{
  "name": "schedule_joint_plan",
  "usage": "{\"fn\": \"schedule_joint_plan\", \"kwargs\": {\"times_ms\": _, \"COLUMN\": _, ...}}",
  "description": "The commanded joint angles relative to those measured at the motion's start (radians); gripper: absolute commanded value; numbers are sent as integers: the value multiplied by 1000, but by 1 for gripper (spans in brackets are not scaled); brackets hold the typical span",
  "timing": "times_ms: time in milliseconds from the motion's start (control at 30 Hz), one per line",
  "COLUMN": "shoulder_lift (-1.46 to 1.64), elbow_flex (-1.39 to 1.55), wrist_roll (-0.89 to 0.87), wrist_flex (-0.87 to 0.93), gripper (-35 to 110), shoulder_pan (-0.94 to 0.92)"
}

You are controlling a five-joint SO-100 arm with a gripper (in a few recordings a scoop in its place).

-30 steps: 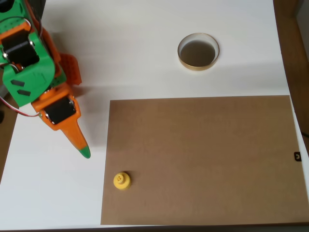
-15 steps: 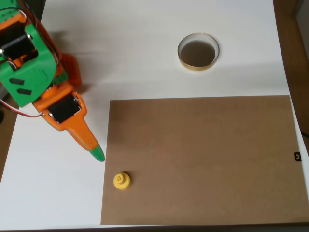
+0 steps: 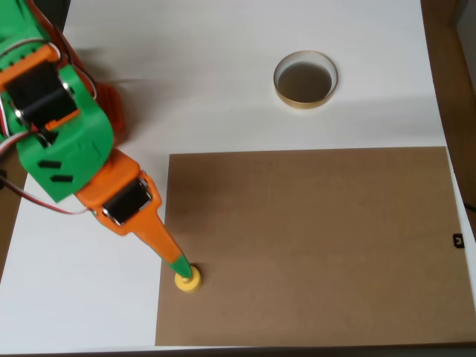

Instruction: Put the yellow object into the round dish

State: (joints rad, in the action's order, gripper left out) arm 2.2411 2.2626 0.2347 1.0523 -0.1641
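The pincer (image 3: 181,266) points down and to the right in the overhead view, and its green tip sits right over the yellow piece (image 3: 189,281). From above only one finger shows, so I cannot tell if the pincer is apart, together, or holding the piece.

The yellow piece is right under the tip, on the near left edge of the brown mat (image 3: 312,245). Only part of its round base peeks out past the tip.

The dish (image 3: 305,79) is far from the pincer, up and to the right, on the white table (image 3: 208,89) past the mat. Nothing is in it yet.

Here is what could go wrong. The piece is small and round, so if the fingers close a bit off to one side, I think it could pop out and roll away. If the tip pushes down too hard, it could flick the piece off the mat. The trip to the dish is long, so a weak hold could let the piece drop on the way.
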Motion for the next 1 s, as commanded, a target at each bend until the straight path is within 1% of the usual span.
{"fn": "schedule_joint_plan", "kwargs": {"times_ms": 0, "shoulder_lift": -118, "elbow_flex": -155, "wrist_roll": -12, "wrist_flex": 44, "gripper": 33, "shoulder_pan": 3}}
{"fn": "schedule_joint_plan", "kwargs": {"times_ms": 200, "shoulder_lift": -362, "elbow_flex": -354, "wrist_roll": -37, "wrist_flex": 143, "gripper": 33, "shoulder_pan": 11}}
{"fn": "schedule_joint_plan", "kwargs": {"times_ms": 433, "shoulder_lift": -541, "elbow_flex": -494, "wrist_roll": -58, "wrist_flex": 230, "gripper": 32, "shoulder_pan": 44}}
{"fn": "schedule_joint_plan", "kwargs": {"times_ms": 867, "shoulder_lift": -709, "elbow_flex": -512, "wrist_roll": -63, "wrist_flex": 187, "gripper": 30, "shoulder_pan": 31}}
{"fn": "schedule_joint_plan", "kwargs": {"times_ms": 967, "shoulder_lift": -726, "elbow_flex": -512, "wrist_roll": -57, "wrist_flex": 175, "gripper": 27, "shoulder_pan": 26}}
